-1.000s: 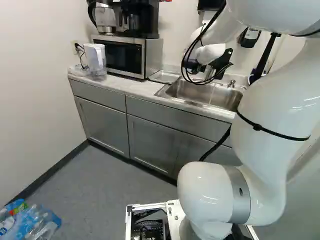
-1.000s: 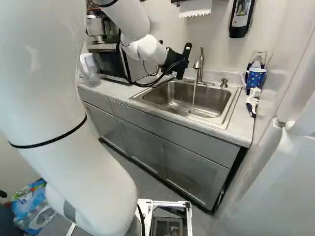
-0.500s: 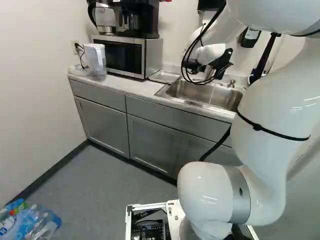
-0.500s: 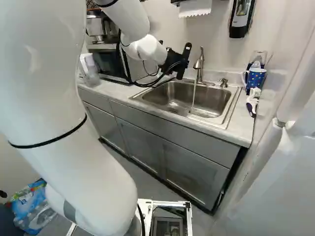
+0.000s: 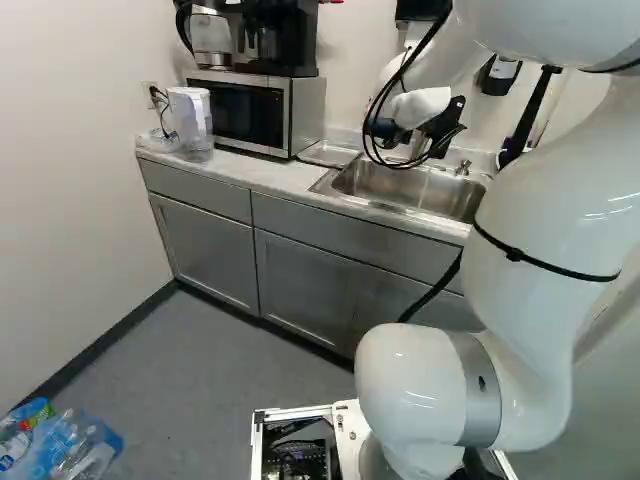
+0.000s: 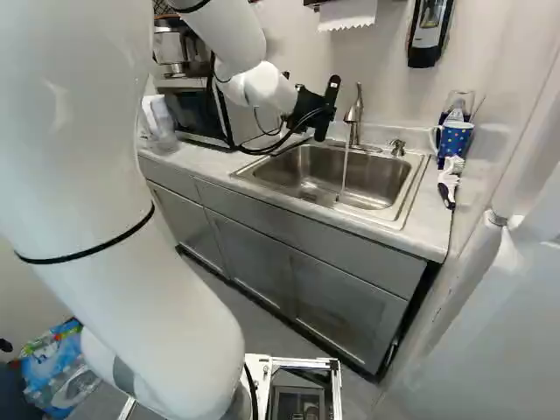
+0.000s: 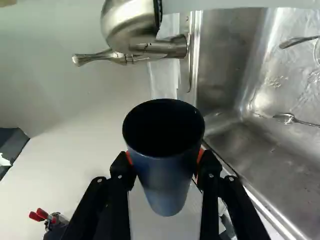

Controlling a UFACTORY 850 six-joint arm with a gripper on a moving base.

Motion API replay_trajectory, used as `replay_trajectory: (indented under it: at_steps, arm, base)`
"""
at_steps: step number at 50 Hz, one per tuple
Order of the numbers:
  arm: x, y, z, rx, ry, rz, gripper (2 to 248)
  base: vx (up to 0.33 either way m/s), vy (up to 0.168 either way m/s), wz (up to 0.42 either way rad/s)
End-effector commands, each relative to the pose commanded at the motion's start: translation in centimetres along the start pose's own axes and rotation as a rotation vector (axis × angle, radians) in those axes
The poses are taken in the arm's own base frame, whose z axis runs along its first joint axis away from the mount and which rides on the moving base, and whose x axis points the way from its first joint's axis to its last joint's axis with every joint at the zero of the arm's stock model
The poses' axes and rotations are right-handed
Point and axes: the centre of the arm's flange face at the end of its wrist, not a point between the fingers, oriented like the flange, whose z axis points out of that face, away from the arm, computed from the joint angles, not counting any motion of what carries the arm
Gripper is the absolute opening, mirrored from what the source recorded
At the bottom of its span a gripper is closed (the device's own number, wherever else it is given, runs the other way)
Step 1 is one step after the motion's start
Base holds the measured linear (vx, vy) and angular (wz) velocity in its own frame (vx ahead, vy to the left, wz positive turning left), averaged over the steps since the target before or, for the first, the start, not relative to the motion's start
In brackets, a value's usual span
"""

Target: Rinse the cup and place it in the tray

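In the right base view my gripper [image 6: 325,109] is beside the faucet [image 6: 353,114], over the sink's back left side; the cup cannot be made out there. The wrist view shows the gripper [image 7: 164,161] shut on a dark blue cup [image 7: 167,182], an orange pad against each side. The cup's mouth faces the camera, its inside dark. Water [image 6: 343,179] runs from the faucet into the sink [image 6: 372,185], apart from the cup as far as I can see. A shallow metal tray [image 5: 329,154] lies between microwave and sink.
The microwave [image 5: 240,112] and a white pitcher [image 5: 190,115] stand on the counter [image 5: 270,176]. Right of the sink are a blue dotted mug [image 6: 454,138] and a brush [image 6: 448,184]. Spoons [image 7: 287,118] lie in the basin. Bottles [image 5: 70,445] are on the floor.
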Motion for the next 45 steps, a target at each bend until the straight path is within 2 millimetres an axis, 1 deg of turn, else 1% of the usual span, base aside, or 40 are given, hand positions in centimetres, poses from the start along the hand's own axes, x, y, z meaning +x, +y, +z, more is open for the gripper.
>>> replay_trajectory:
  at_steps: [45]
  arm:
    - [0.00,0.00,0.00,0.000,0.000,-0.466,126]
  base:
    - [0.000,0.000,0.000]
